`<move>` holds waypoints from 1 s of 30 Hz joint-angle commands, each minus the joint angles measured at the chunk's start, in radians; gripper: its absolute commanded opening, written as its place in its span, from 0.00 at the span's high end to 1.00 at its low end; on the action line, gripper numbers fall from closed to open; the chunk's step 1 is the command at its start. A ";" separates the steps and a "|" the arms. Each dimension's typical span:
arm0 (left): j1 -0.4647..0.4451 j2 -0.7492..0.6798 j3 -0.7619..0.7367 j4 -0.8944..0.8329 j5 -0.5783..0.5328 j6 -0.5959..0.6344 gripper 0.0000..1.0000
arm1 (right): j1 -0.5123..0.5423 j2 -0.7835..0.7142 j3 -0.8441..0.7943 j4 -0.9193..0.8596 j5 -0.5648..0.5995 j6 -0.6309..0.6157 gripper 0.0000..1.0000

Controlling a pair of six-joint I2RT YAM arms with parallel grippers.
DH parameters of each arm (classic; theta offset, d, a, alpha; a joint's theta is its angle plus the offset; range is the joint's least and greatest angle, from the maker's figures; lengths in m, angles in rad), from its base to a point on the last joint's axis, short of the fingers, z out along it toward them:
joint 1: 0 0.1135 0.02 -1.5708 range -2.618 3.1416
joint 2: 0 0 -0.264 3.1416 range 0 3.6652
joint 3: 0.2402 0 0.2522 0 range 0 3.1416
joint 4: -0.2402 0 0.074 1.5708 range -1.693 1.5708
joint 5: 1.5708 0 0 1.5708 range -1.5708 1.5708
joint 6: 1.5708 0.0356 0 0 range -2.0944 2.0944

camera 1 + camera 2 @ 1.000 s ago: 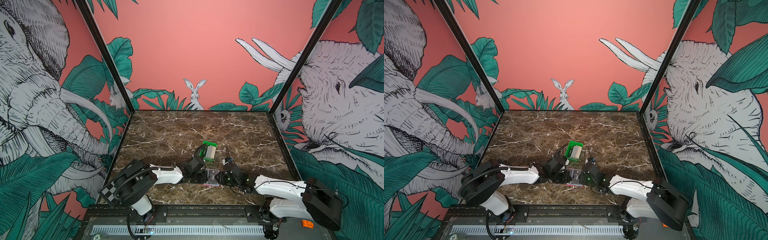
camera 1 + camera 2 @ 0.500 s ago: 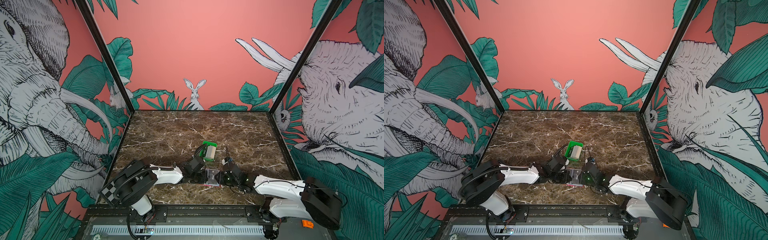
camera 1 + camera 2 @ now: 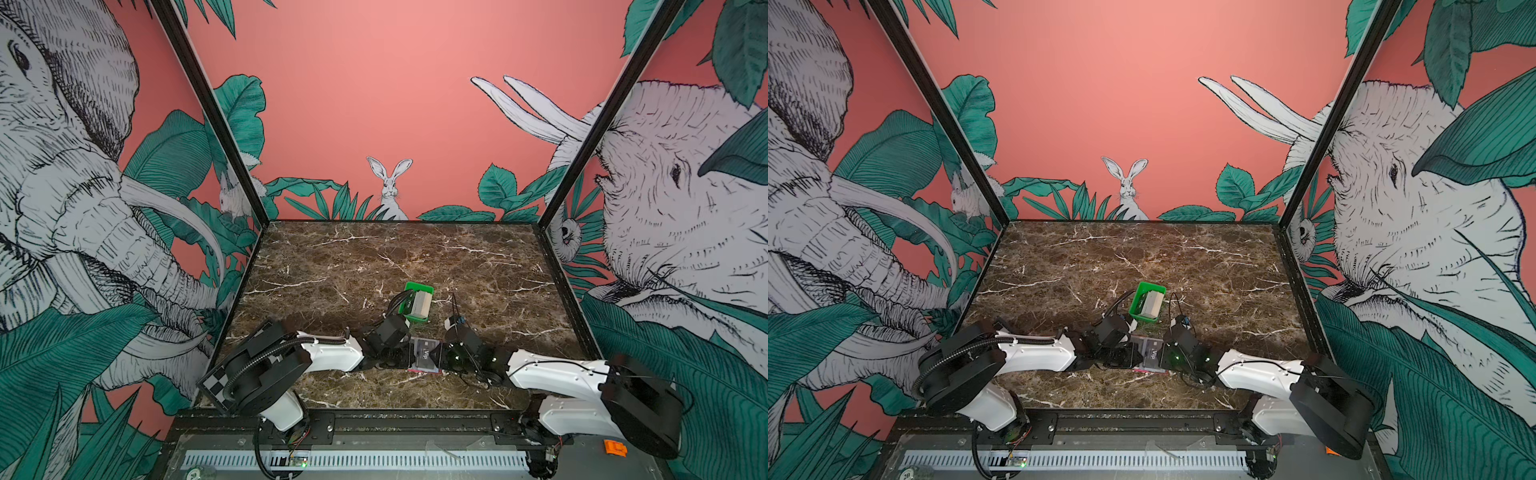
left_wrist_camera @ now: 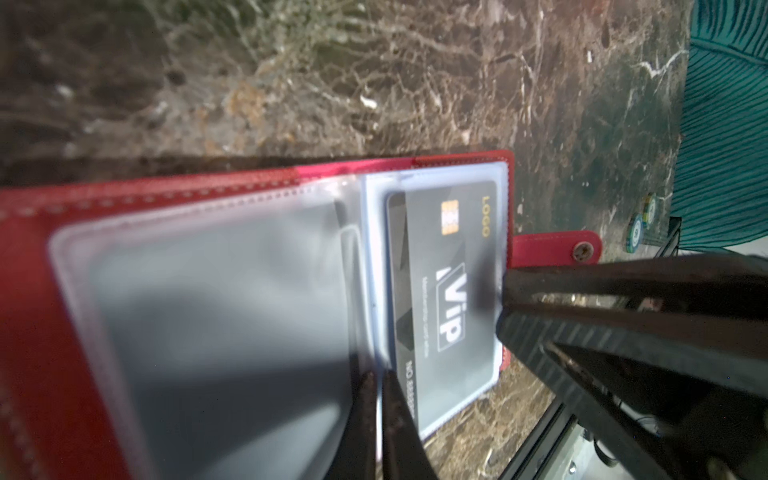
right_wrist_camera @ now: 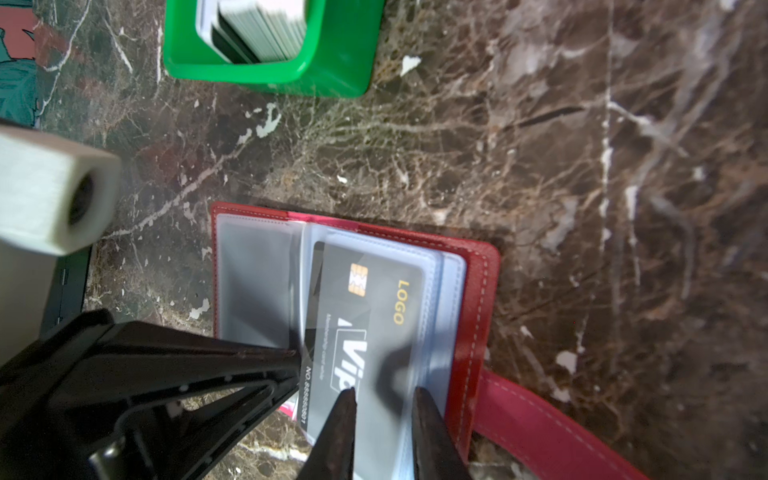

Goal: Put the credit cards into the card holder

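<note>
The red card holder (image 5: 478, 307) lies open on the marble near the front, seen in both top views (image 3: 424, 370) (image 3: 1151, 371). A dark VIP credit card (image 5: 365, 307) (image 4: 449, 286) lies in one of its clear pockets. My left gripper (image 4: 380, 399) is shut on the thin edge of a clear pocket sheet. My right gripper (image 5: 384, 399) is open by a narrow gap, both fingertips at the card's outer long edge, gripping nothing. More credit cards (image 5: 257, 25) stand in the green tray (image 5: 332, 70).
The green tray (image 3: 415, 286) stands just behind the two grippers. The holder's snap tab (image 4: 557, 249) sticks out toward the right arm. Both arms lie low along the table's front edge, their grippers meeting over the holder.
</note>
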 commanded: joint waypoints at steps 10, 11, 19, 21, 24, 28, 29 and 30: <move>-0.010 -0.071 -0.038 -0.032 0.004 0.019 0.92 | -0.002 0.018 -0.001 -0.001 0.014 0.006 0.76; -0.009 -0.069 -0.040 -0.006 0.017 0.014 0.93 | -0.002 0.018 -0.001 -0.002 0.013 0.005 0.76; -0.010 -0.090 -0.040 0.042 0.029 0.026 0.95 | -0.001 0.015 -0.005 -0.004 0.014 0.005 0.76; -0.010 -0.089 -0.038 0.050 0.040 0.031 0.95 | -0.002 0.017 -0.004 -0.002 0.013 0.005 0.76; -0.010 -0.065 -0.033 0.057 0.049 0.027 0.94 | -0.001 0.022 -0.004 0.003 0.011 0.005 0.76; -0.010 -0.028 -0.028 0.062 0.050 0.016 0.93 | -0.002 0.021 0.000 0.000 0.010 0.004 0.76; -0.010 -0.020 -0.023 0.048 0.043 0.018 0.92 | -0.002 0.020 -0.002 -0.002 0.010 0.004 0.76; -0.010 -0.014 -0.020 0.036 0.037 0.020 0.91 | -0.002 0.017 -0.002 -0.005 0.011 0.004 0.76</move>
